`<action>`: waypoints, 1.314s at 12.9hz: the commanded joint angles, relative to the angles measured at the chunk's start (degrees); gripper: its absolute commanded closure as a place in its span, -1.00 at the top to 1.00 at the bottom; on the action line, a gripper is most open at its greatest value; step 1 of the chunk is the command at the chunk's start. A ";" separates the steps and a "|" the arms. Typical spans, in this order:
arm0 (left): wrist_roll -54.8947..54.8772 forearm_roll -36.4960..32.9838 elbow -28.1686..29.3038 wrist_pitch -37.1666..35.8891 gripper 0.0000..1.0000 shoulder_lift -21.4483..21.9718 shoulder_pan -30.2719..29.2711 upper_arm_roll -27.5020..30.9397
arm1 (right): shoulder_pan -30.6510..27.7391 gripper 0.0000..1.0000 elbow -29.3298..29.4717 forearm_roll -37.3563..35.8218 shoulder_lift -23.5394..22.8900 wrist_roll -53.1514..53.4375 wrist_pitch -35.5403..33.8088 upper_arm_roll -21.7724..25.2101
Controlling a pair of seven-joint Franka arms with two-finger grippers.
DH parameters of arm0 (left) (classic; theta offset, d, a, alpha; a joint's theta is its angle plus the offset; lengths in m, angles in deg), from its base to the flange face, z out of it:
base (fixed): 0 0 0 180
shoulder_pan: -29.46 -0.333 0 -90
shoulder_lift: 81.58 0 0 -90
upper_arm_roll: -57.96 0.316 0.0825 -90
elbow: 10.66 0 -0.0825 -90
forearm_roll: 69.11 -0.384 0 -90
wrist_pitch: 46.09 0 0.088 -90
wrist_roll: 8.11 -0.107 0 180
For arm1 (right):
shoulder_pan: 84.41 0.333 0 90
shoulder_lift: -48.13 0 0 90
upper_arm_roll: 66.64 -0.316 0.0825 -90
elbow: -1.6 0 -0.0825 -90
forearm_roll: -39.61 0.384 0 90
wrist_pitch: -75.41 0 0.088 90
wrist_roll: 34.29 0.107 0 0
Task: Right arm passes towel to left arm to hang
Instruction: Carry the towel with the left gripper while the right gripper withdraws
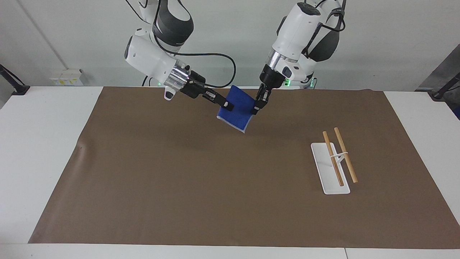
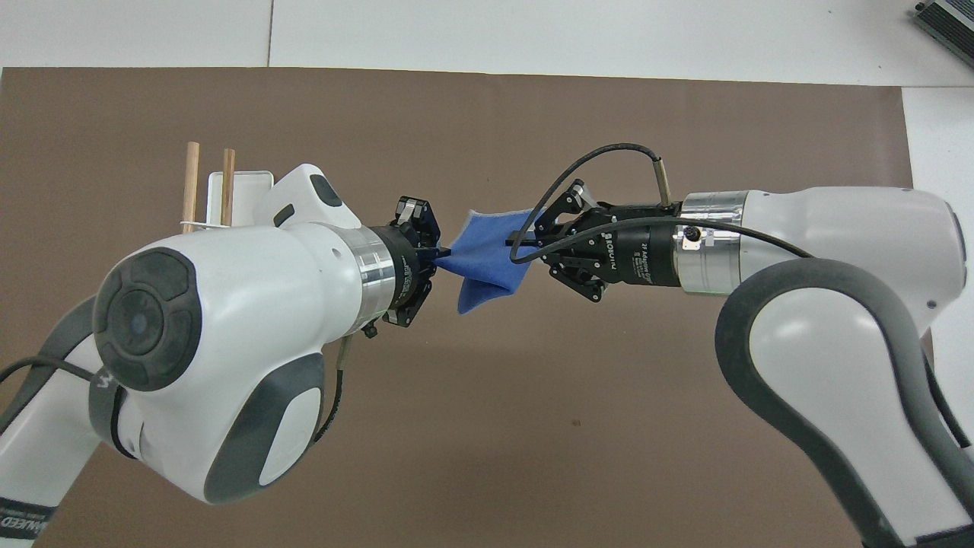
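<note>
1 towel (image 1: 235, 111), 2 wooden rods (image 1: 345, 154), 1 white stand (image 1: 325, 169), 1 brown mat (image 1: 179, 172).

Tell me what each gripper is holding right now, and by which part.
Both hold the towel in the air: the right gripper is shut on one side edge, the left gripper on the other side edge.

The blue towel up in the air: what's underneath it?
Only the brown mat lies under the towel, which hangs between the right gripper and the left gripper, both shut on it. From overhead, the towel hides a patch of mat.
</note>
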 commanded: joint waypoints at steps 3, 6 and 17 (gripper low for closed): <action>-5.30 1.09 1.75 0.65 -1.00 1.05 -3.78 0.19 | -1.03 0.82 0.91 -6.08 0.46 0.56 -1.44 -0.08; -9.85 0.91 2.28 0.65 -1.00 1.05 -7.38 0.19 | -2.43 1.00 0.91 -14.66 1.59 0.39 -1.36 0.01; -35.07 0.47 10.37 3.79 -1.00 1.05 -29.70 0.19 | -8.76 1.00 2.14 -51.69 5.82 -9.88 -12.77 0.36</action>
